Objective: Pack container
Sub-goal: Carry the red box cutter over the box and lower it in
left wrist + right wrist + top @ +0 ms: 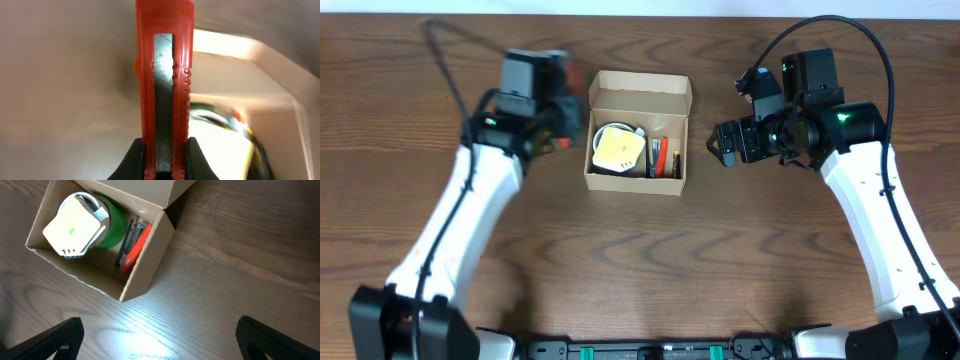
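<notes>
The container point(637, 183) is an open tan cardboard box at the table's middle back, lid flap up. Inside it lie a white and yellow object on a green roll point(618, 150) and red and black tools point(663, 158). It also shows in the right wrist view point(145, 275), with the green roll point(112, 222) and a red tool point(136, 250). My left gripper point(563, 120) is just left of the box, blurred, shut on a red utility knife point(164, 85). My right gripper point(725, 143) is open and empty, right of the box.
The wooden table point(640, 270) spreads around the box. The container's wall point(280, 75) shows blurred at the right of the left wrist view. Black cables loop above both arms.
</notes>
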`<state>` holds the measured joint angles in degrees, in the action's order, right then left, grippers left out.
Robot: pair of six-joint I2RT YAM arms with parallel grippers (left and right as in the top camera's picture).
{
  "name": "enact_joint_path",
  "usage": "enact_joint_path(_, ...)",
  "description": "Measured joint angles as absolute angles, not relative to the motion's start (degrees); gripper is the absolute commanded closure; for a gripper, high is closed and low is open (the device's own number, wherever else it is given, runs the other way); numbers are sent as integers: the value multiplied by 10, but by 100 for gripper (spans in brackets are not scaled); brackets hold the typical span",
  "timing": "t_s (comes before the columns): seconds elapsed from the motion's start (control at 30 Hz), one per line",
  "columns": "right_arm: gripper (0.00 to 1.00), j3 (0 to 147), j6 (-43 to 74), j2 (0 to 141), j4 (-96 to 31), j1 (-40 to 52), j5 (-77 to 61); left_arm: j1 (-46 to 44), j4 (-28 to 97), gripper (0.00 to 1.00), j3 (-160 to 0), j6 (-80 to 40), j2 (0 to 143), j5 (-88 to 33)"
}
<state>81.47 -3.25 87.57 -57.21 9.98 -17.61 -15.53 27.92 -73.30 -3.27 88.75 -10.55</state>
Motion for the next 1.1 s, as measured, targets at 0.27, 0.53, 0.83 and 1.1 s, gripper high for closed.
enact_joint_path(0.27, 1, 815, -32, 876, -572, 100, -176, -293, 284, 95, -733, 361, 886, -133)
enact_joint_path(0.53, 1, 815, -32, 876, -572, 100, -176, -317, 323, 95, -733, 516, 913, -112)
enact_joint_path(0.83, 1, 815, -32, 876, -572, 100, -176, -317, 329, 95, -733, 613, 962, -102)
enact_joint_path(1.1, 1, 815, -32, 876, -572, 100, -176, -317, 341, 70, -733, 635, 985, -89)
